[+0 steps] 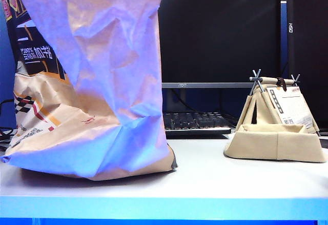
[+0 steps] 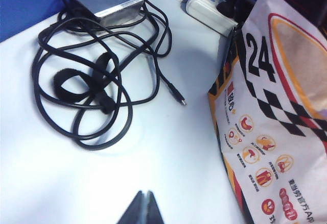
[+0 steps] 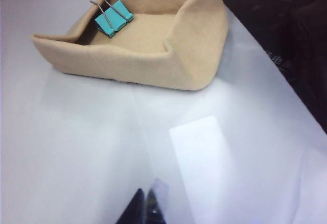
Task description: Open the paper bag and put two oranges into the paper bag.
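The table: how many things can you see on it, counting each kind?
Paper bag: 1
Beige fabric tray: 1
Teal binder clip: 1
Power adapter with tangled black cable: 1
Keyboard: 1
Oranges: 0 in view
Total: 5
The left gripper and right gripper are shut and empty above the table.

One paper bag (image 1: 92, 81), one fabric tray (image 3: 138, 45), one binder clip (image 3: 113, 17), two pincers.
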`<state>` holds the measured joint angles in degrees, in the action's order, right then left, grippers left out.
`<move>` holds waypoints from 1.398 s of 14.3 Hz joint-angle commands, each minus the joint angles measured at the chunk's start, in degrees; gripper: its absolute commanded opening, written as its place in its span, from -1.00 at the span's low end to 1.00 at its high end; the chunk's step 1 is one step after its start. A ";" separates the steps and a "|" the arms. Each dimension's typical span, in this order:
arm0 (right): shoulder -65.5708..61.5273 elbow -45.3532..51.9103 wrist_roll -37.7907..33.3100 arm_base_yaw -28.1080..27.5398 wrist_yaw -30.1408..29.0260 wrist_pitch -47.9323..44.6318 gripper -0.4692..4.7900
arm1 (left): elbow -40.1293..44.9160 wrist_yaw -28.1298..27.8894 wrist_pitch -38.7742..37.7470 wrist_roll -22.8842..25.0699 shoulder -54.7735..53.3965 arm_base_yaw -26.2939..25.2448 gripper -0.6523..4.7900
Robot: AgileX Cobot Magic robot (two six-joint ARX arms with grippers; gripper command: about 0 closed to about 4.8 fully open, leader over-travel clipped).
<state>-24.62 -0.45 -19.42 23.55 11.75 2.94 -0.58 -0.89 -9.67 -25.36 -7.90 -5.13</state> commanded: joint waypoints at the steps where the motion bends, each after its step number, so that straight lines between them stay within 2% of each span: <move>1: -0.04 0.44 -0.26 0.07 0.07 -0.74 -0.84 | -0.02 0.00 -0.98 -0.11 -0.02 -0.04 -0.78; 2: -0.04 0.44 -0.26 0.07 0.04 -0.72 -0.84 | -0.02 0.00 -0.98 -0.11 -0.02 -0.04 -0.78; 3: 5.99 0.46 -0.24 -0.48 -0.22 2.80 -0.84 | -0.02 0.00 -1.01 -0.11 0.09 -0.04 -0.78; 5: 19.61 0.44 -0.24 -6.51 -0.22 2.89 -0.84 | 0.00 0.00 1.03 0.00 7.54 0.09 -0.78; 6: 23.71 0.44 -0.11 -18.53 0.26 -6.84 -0.84 | 0.00 -0.44 6.25 0.04 7.65 3.43 -0.78; 8: 24.48 0.44 -0.09 -25.42 1.01 -8.04 -0.84 | 0.02 -0.20 5.33 0.04 7.65 10.49 -0.78; 10: 24.50 0.44 -0.09 -25.44 2.23 -6.80 -0.84 | 0.00 -0.17 5.33 0.04 7.65 12.13 -0.78; 20: 24.48 0.44 -0.09 -25.53 2.14 -4.44 -0.84 | 0.00 -0.39 5.29 0.04 7.65 12.07 -0.78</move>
